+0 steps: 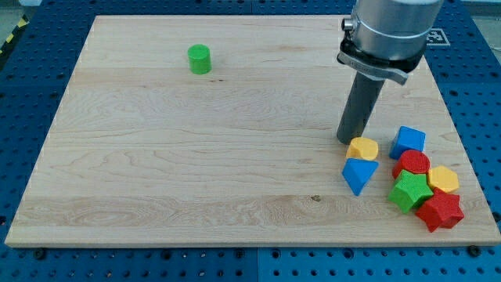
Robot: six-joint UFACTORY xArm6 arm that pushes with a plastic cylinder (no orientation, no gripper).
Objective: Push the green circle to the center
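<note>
The green circle (200,59) is a small round block standing alone near the view's top left of the wooden board (196,157). My tip (347,139) is far to the view's right of it, touching or nearly touching the upper left side of a yellow block (362,148). The dark rod rises from the tip to the grey arm at the view's top right.
A cluster of blocks lies at the view's bottom right: a blue triangle-like block (358,174), a blue block (409,142), a red circle (412,164), a green block (411,191), a yellow block (443,179) and a red star-like block (440,211).
</note>
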